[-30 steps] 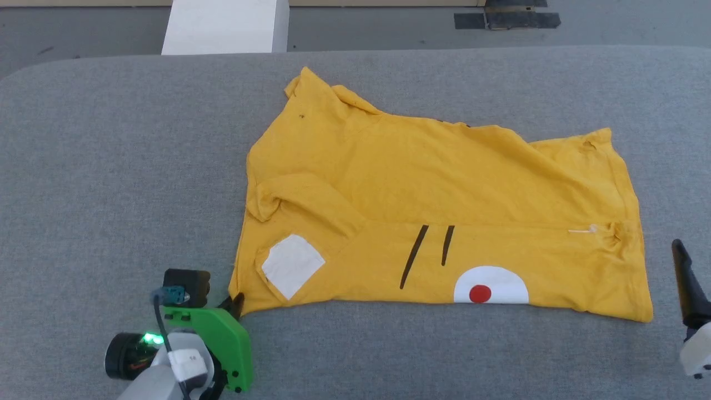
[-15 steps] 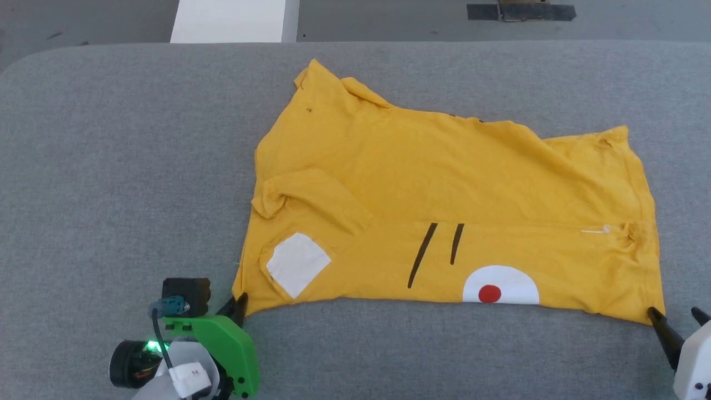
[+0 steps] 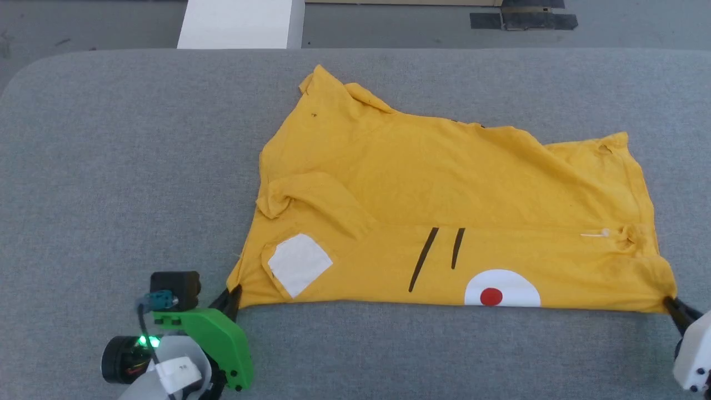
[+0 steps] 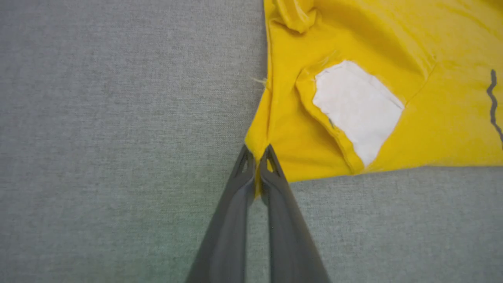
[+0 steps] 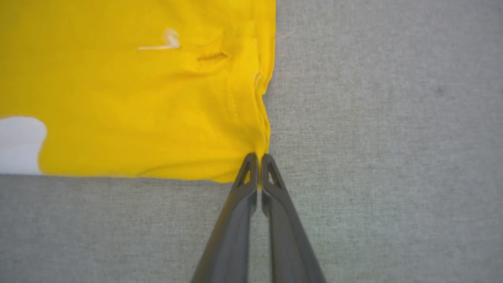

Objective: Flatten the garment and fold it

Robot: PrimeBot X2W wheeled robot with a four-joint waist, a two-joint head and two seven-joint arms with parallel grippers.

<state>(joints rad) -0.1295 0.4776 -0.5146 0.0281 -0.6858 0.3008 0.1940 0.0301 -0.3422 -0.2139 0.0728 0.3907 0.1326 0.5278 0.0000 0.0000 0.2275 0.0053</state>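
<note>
Yellow shirt mid-frame on grey table, upper part rumpled. Thin, light, floppy. L gripper & R gripper pinch the lower corners: prob. good holds for pulling taut.

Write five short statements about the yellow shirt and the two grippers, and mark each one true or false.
1. The left gripper is shut on the garment's near left corner. True.
2. The right gripper hangs open above the cloth. False: it is shut on the near right corner.
3. The white square patch lies nearer the left gripper than the right. True.
4. The white oval with the red dot sits at the garment's far edge. False: it sits at the near edge.
5. The garment lies perfectly smooth. False: a bunched sleeve and wrinkles show on it.
</note>
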